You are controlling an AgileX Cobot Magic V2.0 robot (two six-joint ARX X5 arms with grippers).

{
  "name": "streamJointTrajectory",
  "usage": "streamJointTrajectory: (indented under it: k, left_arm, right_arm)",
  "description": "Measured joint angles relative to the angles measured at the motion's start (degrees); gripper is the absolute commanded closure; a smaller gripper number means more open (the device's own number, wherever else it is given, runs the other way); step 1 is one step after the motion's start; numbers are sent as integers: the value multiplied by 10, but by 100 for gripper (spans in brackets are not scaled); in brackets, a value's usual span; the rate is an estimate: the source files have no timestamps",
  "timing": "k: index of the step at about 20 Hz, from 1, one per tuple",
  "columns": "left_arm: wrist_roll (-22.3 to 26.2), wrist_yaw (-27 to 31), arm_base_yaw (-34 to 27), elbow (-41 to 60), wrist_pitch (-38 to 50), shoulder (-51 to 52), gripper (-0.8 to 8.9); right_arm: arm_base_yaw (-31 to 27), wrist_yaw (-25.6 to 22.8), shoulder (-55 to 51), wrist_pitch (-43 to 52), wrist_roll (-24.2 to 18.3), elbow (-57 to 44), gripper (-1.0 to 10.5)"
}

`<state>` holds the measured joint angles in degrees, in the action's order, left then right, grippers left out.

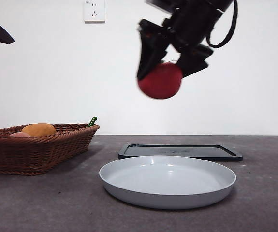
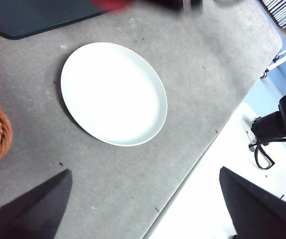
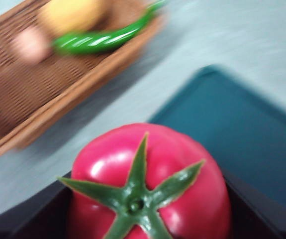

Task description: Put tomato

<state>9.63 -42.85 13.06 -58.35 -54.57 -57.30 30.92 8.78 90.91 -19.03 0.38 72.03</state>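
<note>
**Tomato aloft, carried toward the tray**

The right gripper (image 1: pixel 170 65) holds the tomato (image 1: pixel 160 80) high in the upper middle of the front view, its black fingers (image 1: pixel 151 50) clamped on either side of the red fruit. In the right wrist view the tomato (image 3: pixel 150 184) fills the lower centre of the frame, green calyx facing the camera, with dark finger edges at both lower corners.

This looks like the carrying step: the fruit is lifted clear and nothing is set down yet. Below it, in the lower middle of the front view, lies a white plate (image 1: pixel 129 188) on the grey bench (image 1: pixel 42 203), with a dark tray (image 1: pixel 226 155) just behind it. The task names no goal, so whether plate or tray is meant is a guess; the tray seems likelier. The next move would call for lowering the fruit straight down over the chosen dish and only then parting the fingers, since a round tomato dropped from height may roll.

The left gripper (image 2: pixel 143 209) waits with its fingers spread wide and holding nothing, seen at the lower corners of the left wrist view above the plate (image 2: pixel 83 119).

The wicker basket (image 1: pixel 37 152) at the lower left of the front view holds an orange item (image 1: pixel 38 129) and a pale pink one (image 1: pixel 19 135); a green pepper (image 3: pixel 103 40) shows in the right wrist view. That view is blurred, and the tomato's underside is hidden throughout. In the left wrist view only a red smear at the top edge hints at the fruit.
</note>
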Motion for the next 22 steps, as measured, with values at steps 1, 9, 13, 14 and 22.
streamJointTrajectory:
  k: [1,9,13,14,22]
  left_arm:
    - [0,0,0,0,0,0,346]
    - [0,0,0,0,0,0,346]
    - [0,0,0,0,0,0,345]
    - [0,0,0,0,0,0,346]
    - [0,0,0,0,-1,0,346]
  right_arm:
    - [-20,1,11,0,-1,19,724]
    - [-87,17,189,6,-9,151,723]
    - [-96,17,250,15,-17,169,723]
    - [-97,17,259,17,-18,169,723]
    - [-106,17,298,32,-21,170,723]
